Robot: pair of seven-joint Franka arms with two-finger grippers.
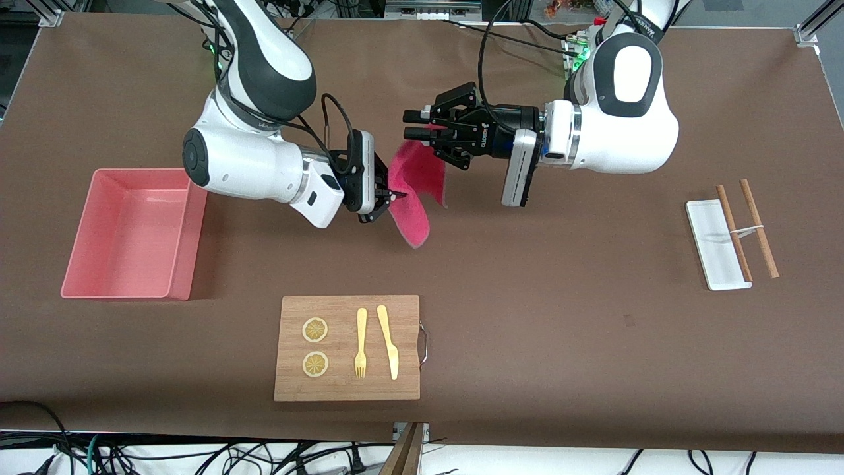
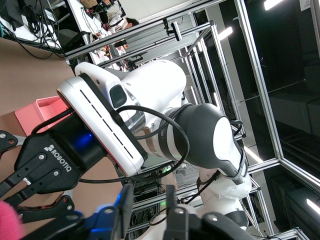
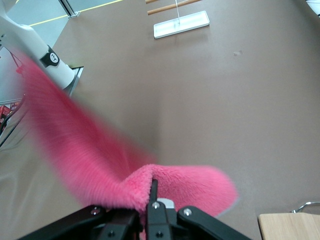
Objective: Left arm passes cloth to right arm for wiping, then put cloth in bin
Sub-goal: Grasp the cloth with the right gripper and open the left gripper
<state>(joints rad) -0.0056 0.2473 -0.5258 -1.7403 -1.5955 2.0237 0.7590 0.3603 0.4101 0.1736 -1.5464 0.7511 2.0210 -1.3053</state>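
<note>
pink cloth (image 1: 417, 185) — long axis slanting downward — pinched in closed right gripper (image 1: 389, 196), left gripper (image 1: 417, 126) half-open beside

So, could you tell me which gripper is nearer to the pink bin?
Right. The right gripper, shut on the cloth, hangs nearer the bin; the left gripper is toward the left arm's end, over bare table.

Pretty clearly a robotics lab: aluminium frame rig (image 2: 250, 85), loose cables (image 1: 198, 455) along the table (image 1: 560, 330) edge, cluttered workbenches (image 2: 30, 20).
</note>
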